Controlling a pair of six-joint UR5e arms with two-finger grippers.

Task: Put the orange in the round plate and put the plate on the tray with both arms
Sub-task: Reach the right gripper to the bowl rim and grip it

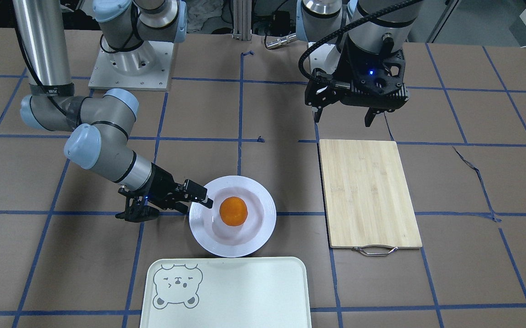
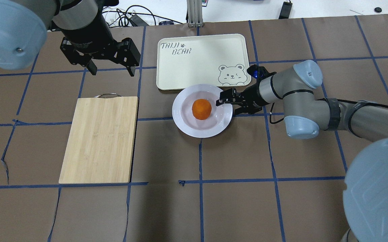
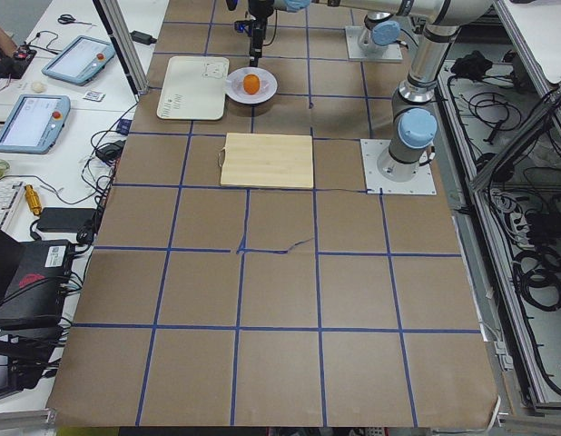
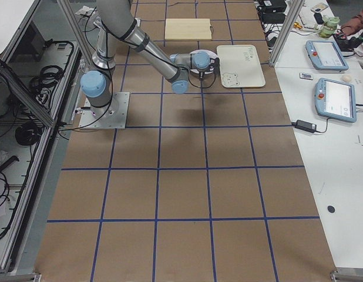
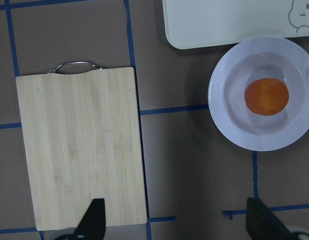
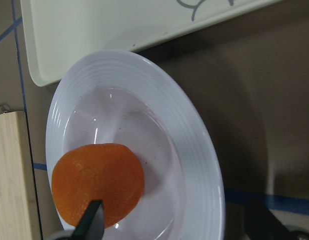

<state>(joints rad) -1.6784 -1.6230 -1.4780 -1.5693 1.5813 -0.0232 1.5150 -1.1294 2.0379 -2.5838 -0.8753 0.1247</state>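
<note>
The orange [image 1: 233, 211] [image 2: 201, 109] [image 6: 97, 182] lies in the sunken centre of the round plate [image 1: 270, 212] [image 2: 179, 116] [image 6: 194, 150]. The plate stands on the table just beside the tray [image 1: 244, 296] [image 2: 197, 64], its rim close to the tray's edge near the bear drawing. My right gripper [image 1: 194, 202] [image 2: 228, 102] [image 6: 177, 225] is open and low at the plate's rim, one finger over the plate, the other outside it. My left gripper [image 1: 342, 118] [image 2: 111, 69] [image 5: 177, 222] hangs open and holds nothing, above bare table between the cutting board's long side and the plate.
A bamboo cutting board [image 1: 368, 191] [image 2: 100, 139] with a metal handle lies on my left side of the plate. Brown paper with blue tape lines covers the table. Beyond the tray, a bench holds tablets and cables [image 3: 44, 91].
</note>
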